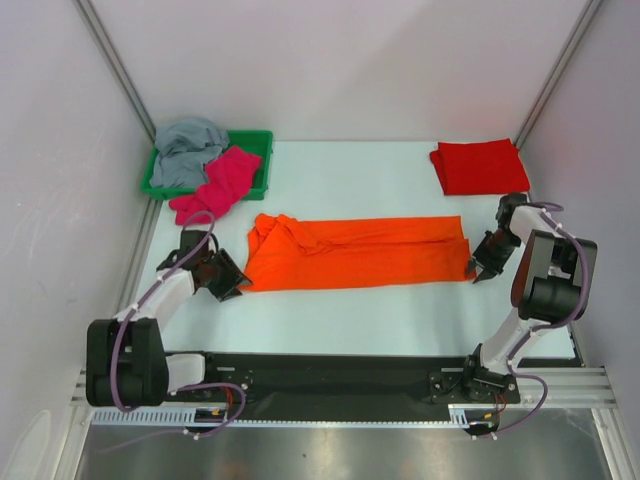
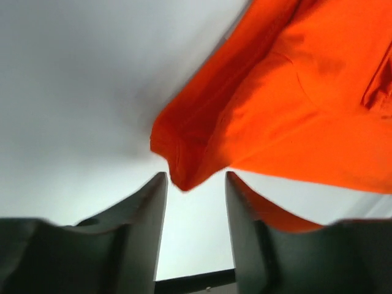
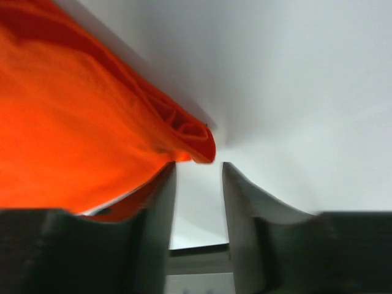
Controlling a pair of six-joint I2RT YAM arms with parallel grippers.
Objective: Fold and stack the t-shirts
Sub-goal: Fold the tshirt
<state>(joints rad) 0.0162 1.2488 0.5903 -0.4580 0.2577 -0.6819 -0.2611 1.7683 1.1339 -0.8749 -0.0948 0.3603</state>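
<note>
We see soft, matt cloth in the orange t-shirt, smooth green plastic in the tray, and a smooth, matt pale table.

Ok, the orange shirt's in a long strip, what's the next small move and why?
Probably lift the left gripper off the corner of the orange t-shirt, which lies at its open jaws, and move it to the bunched far edge. The right gripper is open at the other end, so nothing is held, and the strip isn't yet folded end over end.

Top camera looks down on the whole table; each wrist camera looks closely at one end of the same orange t-shirt
</note>
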